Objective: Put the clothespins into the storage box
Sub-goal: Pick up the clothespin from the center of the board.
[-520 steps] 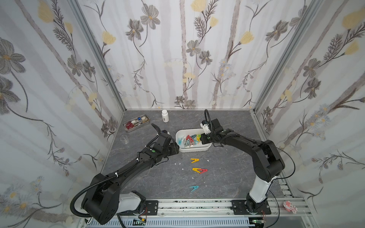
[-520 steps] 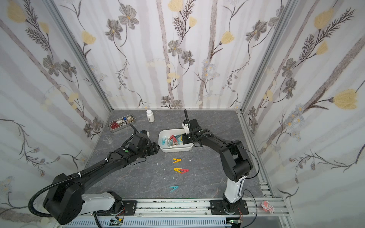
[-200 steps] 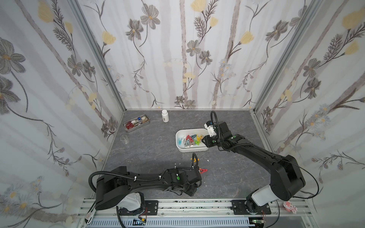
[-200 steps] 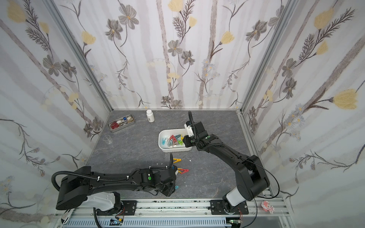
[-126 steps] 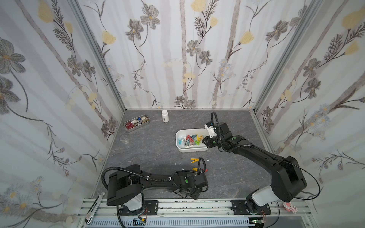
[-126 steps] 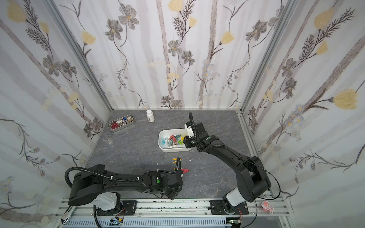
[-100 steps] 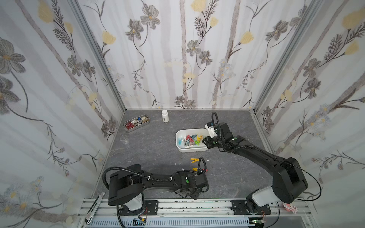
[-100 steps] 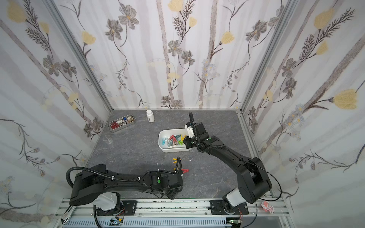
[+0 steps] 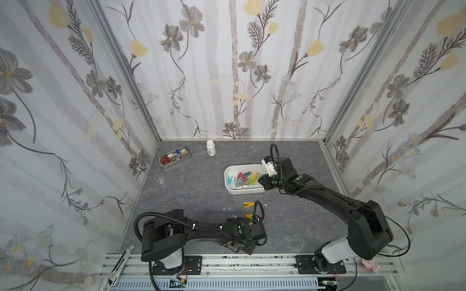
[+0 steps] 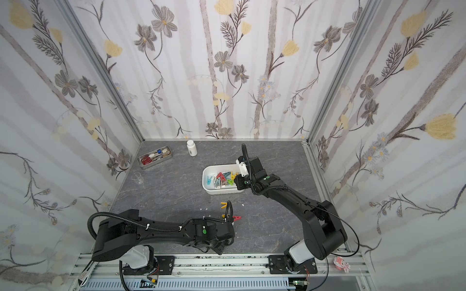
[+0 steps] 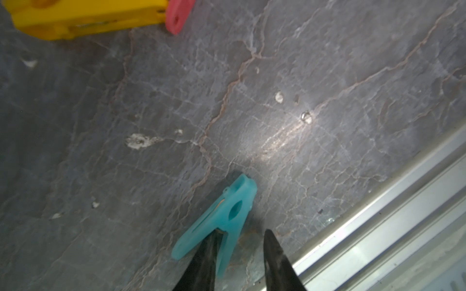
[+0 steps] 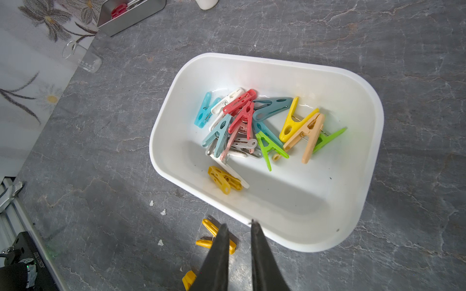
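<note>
Two dark fingers of the left tool (image 11: 240, 233) stand apart, one at the fork between the legs of a small teal plastic clothespin (image 11: 227, 214) lying on the grey marbled desk (image 11: 327, 75) by its front rail (image 11: 378, 226). Seconds earlier this arm was beside the white rounded plastic storage box (image 12: 297, 201). Nearly together and empty, the right tool (image 12: 239, 223) still hovers at the box's end; inside lie mixed coloured clothespins (image 12: 242, 118).
</note>
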Robot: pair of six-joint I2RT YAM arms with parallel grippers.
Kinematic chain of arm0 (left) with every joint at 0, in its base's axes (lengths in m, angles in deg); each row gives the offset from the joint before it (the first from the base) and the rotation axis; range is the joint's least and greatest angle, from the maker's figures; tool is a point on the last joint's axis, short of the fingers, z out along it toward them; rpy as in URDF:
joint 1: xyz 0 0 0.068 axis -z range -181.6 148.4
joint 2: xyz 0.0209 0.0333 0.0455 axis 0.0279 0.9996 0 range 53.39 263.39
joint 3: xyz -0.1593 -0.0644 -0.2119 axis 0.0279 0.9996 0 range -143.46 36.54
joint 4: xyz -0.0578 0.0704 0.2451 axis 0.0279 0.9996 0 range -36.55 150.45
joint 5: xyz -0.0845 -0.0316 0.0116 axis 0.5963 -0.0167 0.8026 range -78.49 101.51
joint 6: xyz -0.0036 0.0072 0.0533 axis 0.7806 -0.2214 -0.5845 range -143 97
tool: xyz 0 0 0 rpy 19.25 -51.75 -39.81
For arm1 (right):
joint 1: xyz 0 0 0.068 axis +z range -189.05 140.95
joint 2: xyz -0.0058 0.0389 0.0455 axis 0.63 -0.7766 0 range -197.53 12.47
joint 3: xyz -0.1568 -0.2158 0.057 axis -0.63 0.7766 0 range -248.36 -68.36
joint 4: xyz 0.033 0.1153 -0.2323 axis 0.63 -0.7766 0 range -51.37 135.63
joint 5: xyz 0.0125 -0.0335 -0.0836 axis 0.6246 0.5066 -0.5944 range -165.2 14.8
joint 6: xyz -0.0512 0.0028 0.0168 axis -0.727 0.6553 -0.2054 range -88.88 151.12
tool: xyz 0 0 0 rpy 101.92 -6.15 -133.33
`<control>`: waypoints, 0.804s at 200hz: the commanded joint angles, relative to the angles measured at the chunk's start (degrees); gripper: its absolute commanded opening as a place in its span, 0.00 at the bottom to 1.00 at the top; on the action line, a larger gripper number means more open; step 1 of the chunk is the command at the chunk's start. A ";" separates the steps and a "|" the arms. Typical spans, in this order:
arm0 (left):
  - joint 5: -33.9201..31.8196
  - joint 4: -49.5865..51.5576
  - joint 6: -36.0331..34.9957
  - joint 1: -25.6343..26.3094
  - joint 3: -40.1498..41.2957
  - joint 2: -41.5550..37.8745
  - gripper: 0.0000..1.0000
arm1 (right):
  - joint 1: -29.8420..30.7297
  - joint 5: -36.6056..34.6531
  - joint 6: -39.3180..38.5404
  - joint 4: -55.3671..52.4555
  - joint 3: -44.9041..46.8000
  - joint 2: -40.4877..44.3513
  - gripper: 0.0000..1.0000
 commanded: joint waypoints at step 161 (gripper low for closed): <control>6.91 -7.92 3.95 -7.78 6.26 -10.37 0.04 | -0.01 -0.41 0.27 2.40 1.05 2.24 0.14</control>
